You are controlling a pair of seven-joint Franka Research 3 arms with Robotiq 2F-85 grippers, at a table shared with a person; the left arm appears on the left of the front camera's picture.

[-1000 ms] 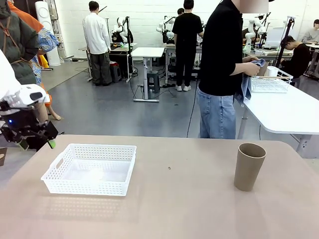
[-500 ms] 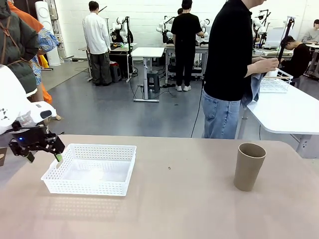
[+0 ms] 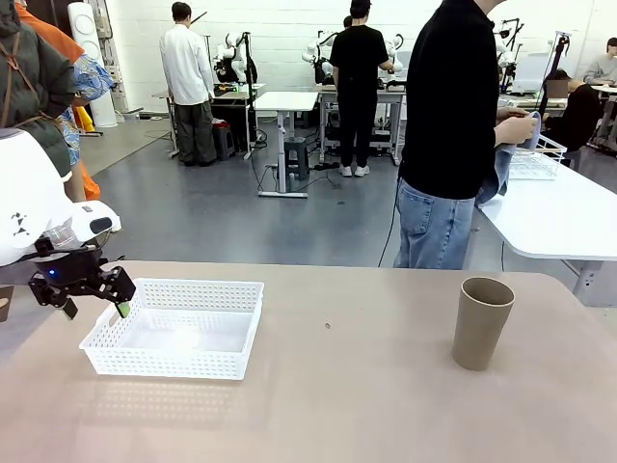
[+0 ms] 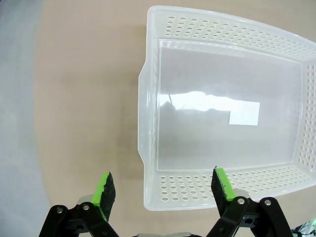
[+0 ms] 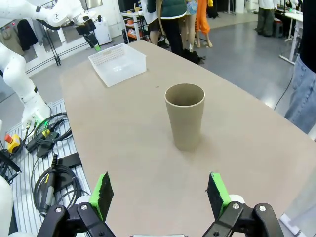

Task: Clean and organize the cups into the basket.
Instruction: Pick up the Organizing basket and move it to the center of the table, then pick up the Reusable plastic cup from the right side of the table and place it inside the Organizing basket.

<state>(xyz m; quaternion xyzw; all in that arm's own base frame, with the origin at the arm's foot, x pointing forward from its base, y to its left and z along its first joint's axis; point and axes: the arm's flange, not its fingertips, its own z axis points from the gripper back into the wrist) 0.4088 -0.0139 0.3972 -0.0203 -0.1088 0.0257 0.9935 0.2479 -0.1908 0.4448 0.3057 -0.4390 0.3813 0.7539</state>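
you've got one basket (image 3: pixel 169 361), one tan cup (image 3: pixel 480 323) upright well right of it, left gripper (image 4: pixel 163 186) fingers spread over its left end, right gripper (image 5: pixel 160 190) fingers apart facing the cup, both empty

In the front view the left arm (image 3: pixel 29 207) is cut off by the left edge, and one finger of the left gripper (image 3: pixel 94 307) covers a bit of the left rim of the basket (image 3: pixel 174 365). The person (image 3: pixel 448 125) across the table (image 3: pixel 366 415) is cut by the top edge, lower legs hidden behind it. A dark speck (image 3: pixel 327 325) on the table is too small to tell.
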